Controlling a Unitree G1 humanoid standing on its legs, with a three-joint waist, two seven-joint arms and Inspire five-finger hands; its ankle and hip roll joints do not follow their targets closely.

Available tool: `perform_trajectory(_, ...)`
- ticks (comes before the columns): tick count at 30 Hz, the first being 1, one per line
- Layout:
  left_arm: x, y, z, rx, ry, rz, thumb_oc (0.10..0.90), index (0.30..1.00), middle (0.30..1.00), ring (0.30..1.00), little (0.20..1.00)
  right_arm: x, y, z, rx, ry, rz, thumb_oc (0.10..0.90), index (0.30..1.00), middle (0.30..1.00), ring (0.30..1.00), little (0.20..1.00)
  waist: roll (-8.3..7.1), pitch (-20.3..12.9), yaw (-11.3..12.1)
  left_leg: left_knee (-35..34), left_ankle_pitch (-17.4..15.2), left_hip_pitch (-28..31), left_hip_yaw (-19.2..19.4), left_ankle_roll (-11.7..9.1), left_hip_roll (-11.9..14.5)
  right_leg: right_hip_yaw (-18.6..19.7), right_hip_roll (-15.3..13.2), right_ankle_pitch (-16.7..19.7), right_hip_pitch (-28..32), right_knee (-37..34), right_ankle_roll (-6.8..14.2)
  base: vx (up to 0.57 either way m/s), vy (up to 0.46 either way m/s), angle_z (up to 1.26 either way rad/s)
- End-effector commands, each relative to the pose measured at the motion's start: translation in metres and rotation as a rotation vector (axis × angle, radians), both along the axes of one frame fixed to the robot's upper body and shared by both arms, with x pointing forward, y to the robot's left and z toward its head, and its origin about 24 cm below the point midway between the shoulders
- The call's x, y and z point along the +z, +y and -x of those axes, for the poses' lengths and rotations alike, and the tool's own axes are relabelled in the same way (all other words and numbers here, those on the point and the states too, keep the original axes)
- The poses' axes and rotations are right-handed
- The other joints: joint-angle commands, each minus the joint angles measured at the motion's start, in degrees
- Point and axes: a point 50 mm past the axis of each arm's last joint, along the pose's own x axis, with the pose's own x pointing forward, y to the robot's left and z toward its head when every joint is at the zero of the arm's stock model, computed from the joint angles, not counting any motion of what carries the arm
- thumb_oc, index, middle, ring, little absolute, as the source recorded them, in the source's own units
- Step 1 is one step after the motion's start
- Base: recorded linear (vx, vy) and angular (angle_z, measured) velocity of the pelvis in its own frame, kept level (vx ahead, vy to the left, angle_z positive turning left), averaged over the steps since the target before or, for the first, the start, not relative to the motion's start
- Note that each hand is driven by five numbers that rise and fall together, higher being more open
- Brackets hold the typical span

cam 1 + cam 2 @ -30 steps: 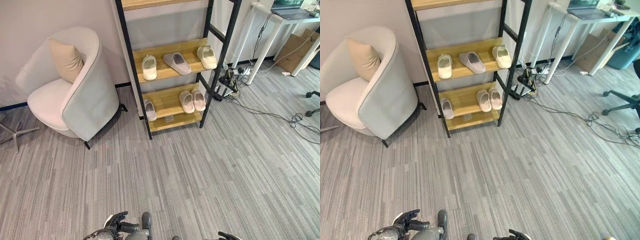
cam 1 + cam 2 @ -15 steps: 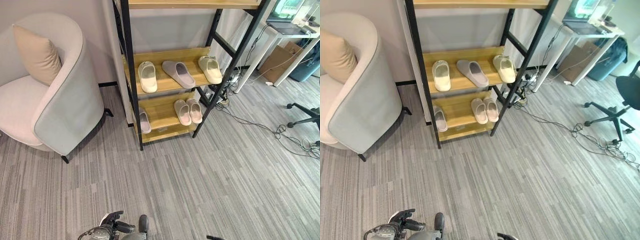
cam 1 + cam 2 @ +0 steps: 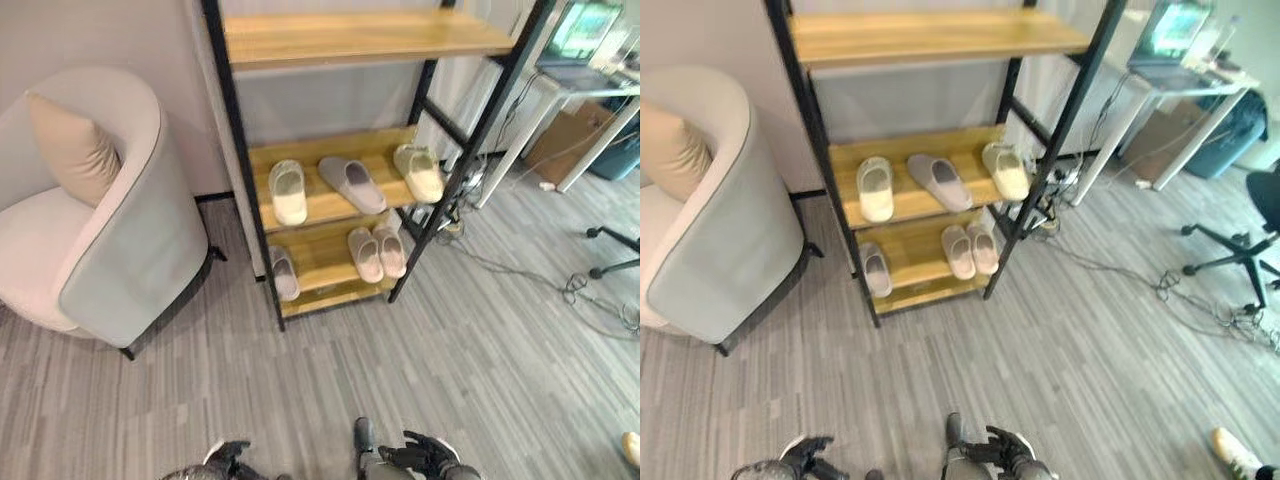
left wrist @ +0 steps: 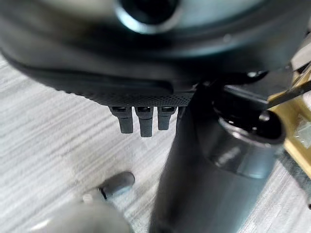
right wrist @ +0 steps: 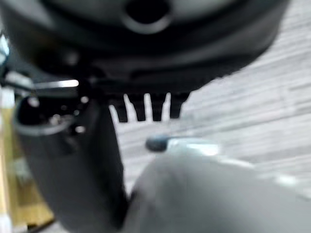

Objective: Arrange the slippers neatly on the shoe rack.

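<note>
- Hanging well above the floor, the left hand point(image 3: 228, 458) and the right hand point(image 3: 425, 455) each showed straight, relaxed fingers in their wrist views and held nothing.
- Both hands were well apart from the shoe rack point(image 3: 236, 140), with bare carpet between.
- On the middle shelf point(image 3: 330, 205) lay a cream slipper point(image 3: 288, 191), a grey slipper point(image 3: 352, 184) turned askew, and another cream slipper point(image 3: 419, 171) at the far end.
- On the bottom shelf point(image 3: 330, 280) a pair of pinkish slippers point(image 3: 376, 252) sat side by side; a lone grey slipper point(image 3: 283, 273) lay near the left post.
- Approaching seemed the step: close in squarely and stop facing the middle shelf, so either hand could reach the askew slipper without brushing the posts or the armchair point(image 3: 120, 240).
</note>
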Motion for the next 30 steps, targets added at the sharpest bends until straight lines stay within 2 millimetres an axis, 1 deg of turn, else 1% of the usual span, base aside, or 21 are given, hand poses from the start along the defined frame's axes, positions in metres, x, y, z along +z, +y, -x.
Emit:
perform_trajectory(1,0.003,-0.004,-0.013,-0.072,-0.047,-0.002,0.8,0.9,0.9,0.9,0.9,-0.004,-0.036,0.045,-0.012,0.158,0.099,0.8,0.9,0.9,0.9,0.9,0.61,0.6,-1.14,9.17,-6.89,-1.03,2.87,1.63,-4.11,-3.43,-4.55,-5.74,-1.9,5.0,4.85,0.22,-0.275,0.71)
perform_trajectory(2,0.002,0.0,-0.006,-0.054,-0.028,-0.006,0.8,0.9,0.9,0.9,0.9,-0.004,-0.039,0.049,-0.026,0.166,0.098,0.8,0.9,0.9,0.9,0.9,0.7,-0.06,-1.09,8.99,-7.01,-0.1,2.71,1.25,-3.59,-3.51,-4.11,-5.82,-1.46,5.49,4.58,0.23,-0.35,0.55)
perform_trajectory(3,0.001,0.005,0.004,-0.03,-0.002,-0.017,0.8,0.9,0.9,0.9,0.9,-0.003,-0.043,0.049,-0.051,0.164,0.094,0.8,0.9,0.9,0.9,0.9,0.79,-1.03,-0.76,9.84,-6.71,0.96,1.86,0.15,-1.93,-3.53,-3.06,-6.89,-0.4,6.96,3.43,0.29,-0.454,0.41)
perform_trajectory(5,0.0,0.006,0.007,-0.002,0.002,-0.009,0.8,0.9,0.9,0.9,0.9,-0.002,-0.045,0.051,-0.061,0.17,0.091,0.8,0.9,0.9,0.9,0.9,1.31,-1.91,-0.47,11.88,-5.02,1.19,1.02,-1.47,0.4,-3.9,-1.17,-9.04,1.41,8.16,1.87,0.24,-0.434,0.29)
perform_trajectory(7,0.001,0.006,0.004,0.035,-0.021,0.004,0.8,0.9,0.9,0.9,0.9,-0.002,-0.046,0.051,-0.075,0.164,0.083,0.8,0.9,0.9,0.9,0.9,1.42,-2.5,0.0,17.09,-0.91,-0.92,0.69,-3.15,2.53,-4.59,0.19,-10.9,3.93,7.91,0.2,0.18,-0.432,0.15)
perform_trajectory(8,0.003,0.003,-0.007,0.053,-0.065,0.017,0.8,0.9,0.9,0.9,0.9,-0.003,-0.045,0.053,-0.06,0.17,0.084,0.8,0.9,0.9,0.9,0.9,0.5,-1.99,0.86,26.26,5.64,-5.6,0.52,-3.81,4.47,-5.33,0.91,-12.27,7.18,6.98,-1.66,0.15,-0.485,0.14)
perform_trajectory(9,0.005,0.001,-0.014,0.054,-0.096,0.025,0.8,0.9,0.9,0.9,0.9,-0.002,-0.045,0.052,-0.055,0.166,0.089,0.8,0.9,0.9,0.9,0.9,-0.3,-1.31,1.38,30.57,6.91,-7.86,1.45,-3.16,4.73,-5.6,0.75,-12.57,8.38,6.64,-2.49,0.11,-0.4,0.23)
perform_trajectory(10,0.005,0.001,-0.014,0.054,-0.097,0.025,0.8,0.9,0.9,0.9,0.9,-0.002,-0.045,0.052,-0.055,0.166,0.089,0.8,0.9,0.9,0.9,0.9,-0.26,-1.3,1.32,30.86,6.79,-8.06,1.34,-3.16,4.77,-5.68,0.79,-12.56,8.35,6.65,-2.49,0.07,-0.324,0.16)
perform_trajectory(11,0.007,-0.003,-0.022,0.047,-0.13,0.032,0.8,0.9,0.9,0.9,0.9,-0.002,-0.047,0.051,-0.043,0.162,0.106,0.8,0.9,0.9,0.9,0.9,-1.0,-0.5,1.99,34.15,6.77,-10.04,4.26,-2.01,5.46,-6.21,1.1,-13.21,11.21,5.1,-3.43,0.09,-0.265,0.08)
perform_trajectory(12,0.008,-0.006,-0.025,0.034,-0.141,0.036,0.8,0.9,0.9,0.9,0.9,-0.001,-0.048,0.051,-0.034,0.162,0.116,0.8,0.9,0.9,0.9,0.9,-1.01,-0.37,2.25,33.96,6.64,-10.73,6.02,-1.89,5.77,-6.71,1.33,-13.6,12.48,4.41,-3.74,0.1,-0.265,0.1)
perform_trajectory(13,0.008,-0.006,-0.025,0.034,-0.141,0.036,0.8,0.9,0.9,0.9,0.9,-0.001,-0.048,0.051,-0.034,0.162,0.116,0.8,0.9,0.9,0.9,0.9,-0.99,-0.3,2.28,34.01,6.58,-10.66,6.04,-1.88,5.79,-6.69,1.35,-13.58,12.58,4.36,-3.73,0.1,-0.161,0.31)
perform_trajectory(14,0.009,-0.01,-0.03,0.014,-0.159,0.042,0.8,0.9,0.9,0.9,0.9,0.001,-0.053,0.047,-0.042,0.146,0.136,0.8,0.9,0.9,0.9,0.9,-0.92,0.05,2.53,32.92,6.61,-12.7,8.68,-2.17,5.94,-7.78,1.33,-14.22,14.26,3.33,-4.08,0.09,-0.128,0.3)
perform_trajectory(15,0.009,-0.011,-0.03,0.005,-0.158,0.038,0.8,0.9,0.9,0.9,0.9,0.002,-0.055,0.044,-0.047,0.136,0.142,0.8,0.9,0.9,0.9,0.9,-1.01,0.11,2.7,31.21,5.73,-13.7,10.05,-2.14,5.6,-8.27,1.24,-14.51,14.89,2.88,-4.07,0.14,-0.153,0.35)
perform_trajectory(17,0.007,-0.013,-0.026,-0.015,-0.139,0.03,0.8,0.9,0.9,0.9,0.9,0.004,-0.056,0.037,-0.032,0.114,0.154,0.8,0.9,0.9,0.9,0.9,-1.03,0.45,3.31,26.69,3.19,-15.61,11.19,-1.31,2.73,-8.35,1.16,-14.71,15.61,2.47,-3.77,0.13,-0.052,0.28)
perform_trajectory(18,0.006,-0.013,-0.024,-0.021,-0.13,0.03,0.8,0.9,0.9,0.9,0.9,0.004,-0.056,0.035,-0.025,0.109,0.156,0.8,0.9,0.9,0.9,0.9,-0.91,0.66,3.59,24.13,2.69,-15.83,11.3,-1.02,1.31,-8.26,1.28,-14.95,16.07,2.33,-3.51,0.13,-0.035,0.12)
perform_trajectory(20,0.005,-0.013,-0.02,-0.035,-0.113,0.023,0.8,0.9,0.9,0.9,0.9,0.005,-0.053,0.029,-0.002,0.094,0.156,0.8,0.9,0.9,0.9,0.9,-0.31,0.95,4.43,19.1,4.49,-18.02,11.51,-1.03,-0.44,-8.12,2.31,-15.35,17.12,1.79,-3.28,0.14,-0.026,0.03)
perform_trajectory(23,0.003,-0.011,-0.013,-0.022,-0.084,0.016,0.8,0.9,0.9,0.9,0.9,0.004,-0.048,0.025,0.017,0.086,0.155,0.8,0.9,0.9,0.9,0.9,0.84,1.21,5.45,13.32,8.88,-19.45,12.63,-1.17,-1.76,-7.56,4.2,-16.05,19.2,0.93,-3.38,0.15,-0.003,-0.03)
perform_trajectory(24,0.003,-0.011,-0.013,-0.022,-0.084,0.016,0.8,0.9,0.9,0.9,0.9,0.004,-0.048,0.025,0.017,0.086,0.155,0.8,0.9,0.9,0.9,0.9,0.78,1.26,5.46,13.22,8.91,-19.32,12.67,-1.15,-1.83,-7.54,4.13,-16.08,19.29,0.9,-3.37,0.21,0.039,-0.11)
perform_trajectory(25,-0.001,-0.007,0.0,0.005,-0.039,0.013,0.8,0.9,0.9,0.9,0.9,0.003,-0.043,0.025,0.049,0.091,0.148,0.8,0.9,0.9,0.9,0.9,1.27,0.67,5.94,9.64,8.86,-17.61,12.72,-0.43,-2.21,-6.73,4.95,-16.67,20.35,0.41,-3.44,0.2,0.052,-0.15)
perform_trajectory(26,-0.002,-0.006,0.005,0.008,-0.023,0.009,0.8,0.9,0.9,0.9,0.9,0.002,-0.041,0.027,0.063,0.097,0.146,0.8,0.9,0.9,0.9,0.9,1.36,0.41,5.95,9.17,9.17,-17.0,12.45,-0.05,-2.49,-6.93,5.04,-17.1,20.53,0.56,-3.47,0.27,0.067,-0.28)
perform_trajectory(30,-0.003,-0.002,0.012,0.022,0.002,-0.001,0.8,0.9,0.9,0.9,0.9,0.0,-0.034,0.027,0.101,0.105,0.137,0.8,0.9,0.9,0.9,0.9,0.67,-0.94,5.97,8.76,8.98,-16.45,12.34,0.37,-3.37,-6.7,4.4,-17.6,21.19,0.18,-2.87,0.18,0.071,-0.16)
